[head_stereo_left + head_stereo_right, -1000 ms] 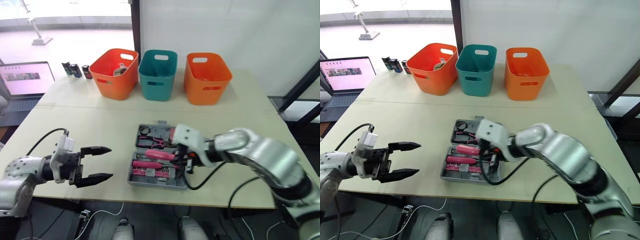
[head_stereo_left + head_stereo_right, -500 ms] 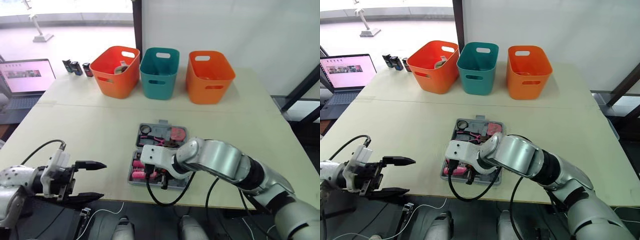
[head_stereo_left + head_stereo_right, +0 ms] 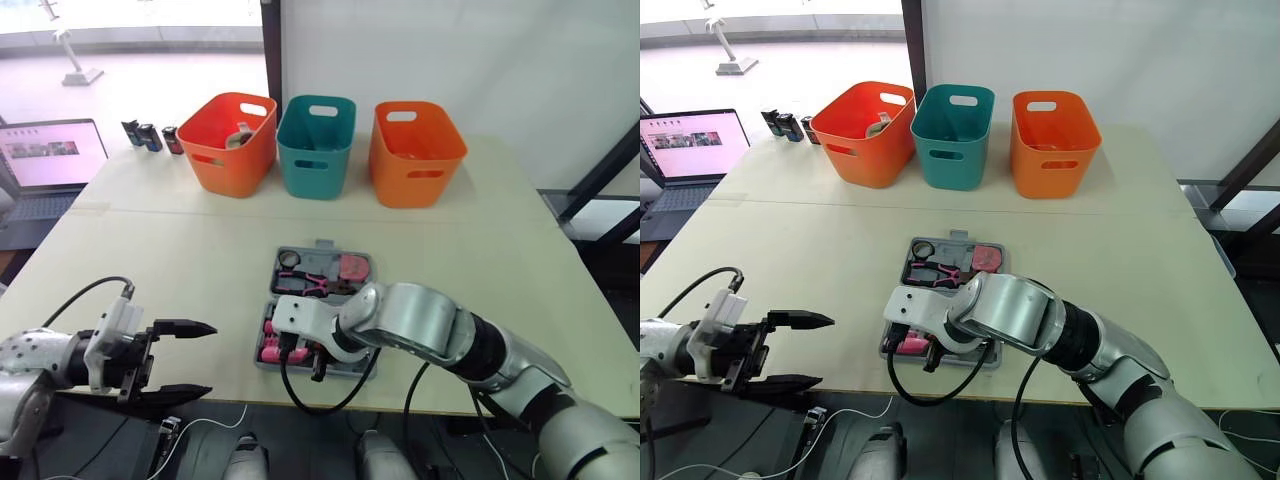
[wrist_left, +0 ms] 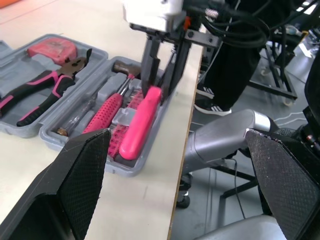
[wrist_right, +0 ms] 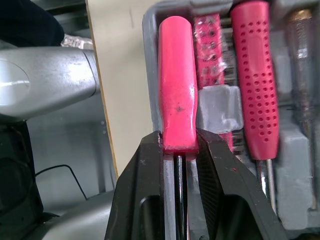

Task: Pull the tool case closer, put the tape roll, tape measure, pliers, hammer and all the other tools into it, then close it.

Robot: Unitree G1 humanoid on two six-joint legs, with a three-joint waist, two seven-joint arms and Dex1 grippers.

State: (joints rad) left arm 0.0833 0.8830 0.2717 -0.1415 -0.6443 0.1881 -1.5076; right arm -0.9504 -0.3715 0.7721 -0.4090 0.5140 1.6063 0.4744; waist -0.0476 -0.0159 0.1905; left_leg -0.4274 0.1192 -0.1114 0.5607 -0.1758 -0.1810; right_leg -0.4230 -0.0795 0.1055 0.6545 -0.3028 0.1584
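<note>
The grey tool case (image 3: 322,245) lies open near the table's front edge. Its far half holds the pink-handled pliers (image 3: 305,283), a pink tape measure (image 3: 353,268) and a small black tape roll (image 3: 289,259). My right gripper (image 3: 302,357) reaches down into the near half. It is shut on the shaft of a smooth pink-handled tool (image 5: 177,85), which lies in the front slot beside a dotted pink handle (image 5: 254,85). The left wrist view shows that handle (image 4: 142,120) under the right gripper (image 4: 161,67). My left gripper (image 3: 195,358) hangs open off the front left edge, holding nothing.
Two orange bins (image 3: 232,143) (image 3: 415,152) and a teal bin (image 3: 315,145) line the back of the table. A laptop (image 3: 45,165) stands far left, with small dark items (image 3: 150,137) beside it. My right wrist's black cable (image 3: 320,400) loops over the front edge.
My right gripper swung from the case's right side to its front left, lowering the pink-handled tool into the near half. The left gripper drew back slightly towards the front edge, still open.
</note>
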